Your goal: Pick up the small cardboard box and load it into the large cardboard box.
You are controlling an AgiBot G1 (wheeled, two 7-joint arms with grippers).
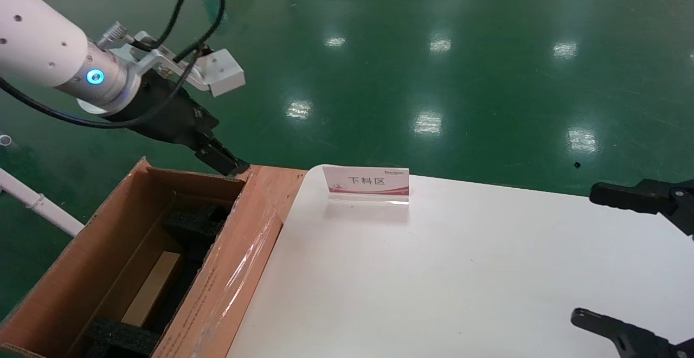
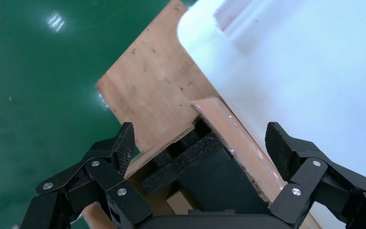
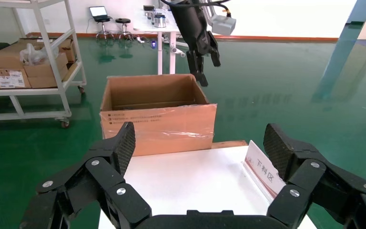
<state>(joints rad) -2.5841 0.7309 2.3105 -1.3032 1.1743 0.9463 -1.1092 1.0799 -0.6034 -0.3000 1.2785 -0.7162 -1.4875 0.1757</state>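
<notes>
Loading step judged done or nearly so: the small cardboard box (image 1: 153, 287), flat and plain tan, is seen lying deep inside the large cardboard box (image 1: 65, 276), between black foam pieces (image 1: 195, 222). The left gripper (image 2: 200, 145) is moving over the carton's far corner, claw spread apart and empty. The right gripper (image 3: 199, 145) is parked over the white table (image 1: 461, 271), claw also apart. Next, a clear lift away is called for. Corrugated walls, glossy tape on the flap
</notes>
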